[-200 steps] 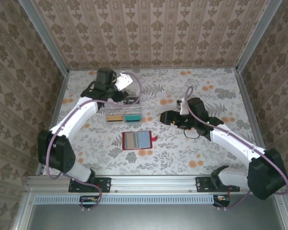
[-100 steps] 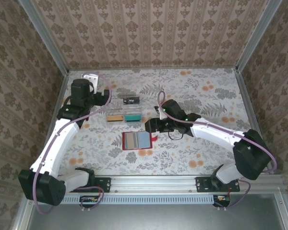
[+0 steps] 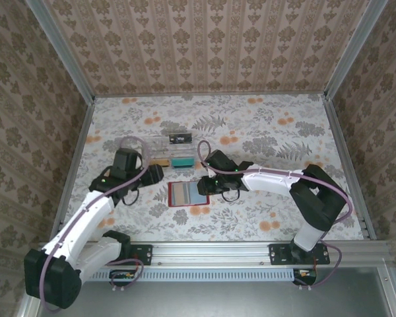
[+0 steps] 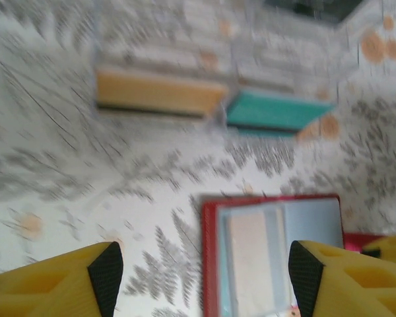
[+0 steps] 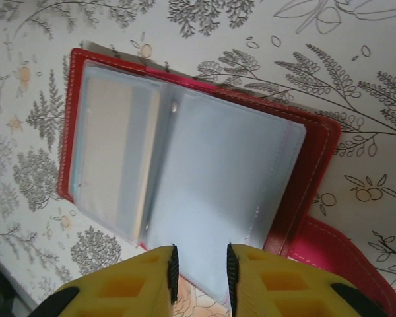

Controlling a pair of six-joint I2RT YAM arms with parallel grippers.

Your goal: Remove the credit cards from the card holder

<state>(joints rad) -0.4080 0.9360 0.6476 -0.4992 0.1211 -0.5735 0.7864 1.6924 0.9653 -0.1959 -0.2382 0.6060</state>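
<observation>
The card holder (image 3: pixel 187 193) lies open on the table, red with pale blue sleeves (image 5: pixel 218 178) and a red tab (image 5: pixel 336 254). A beige card (image 5: pixel 122 152) sits inside its left sleeve. A black card (image 3: pixel 179 139) lies in the back right of the tray. My right gripper (image 5: pixel 201 261) hovers over the near edge of the right sleeve, jaws a narrow gap apart with nothing clamped; in the top view it (image 3: pixel 203 187) is at the holder's right edge. My left gripper (image 4: pixel 204 277) is wide open above the holder's left edge (image 4: pixel 211 264), at its upper left in the top view (image 3: pixel 158 174).
A clear plastic tray (image 3: pixel 171 157) behind the holder carries an orange piece (image 4: pixel 160 92) and a teal piece (image 4: pixel 277 111). Patterned walls and metal rails close in the floral table on the left, right and back.
The left arm swung from the back left down to the holder's left side. The right gripper slid left onto the holder's right side and its jaws narrowed.
</observation>
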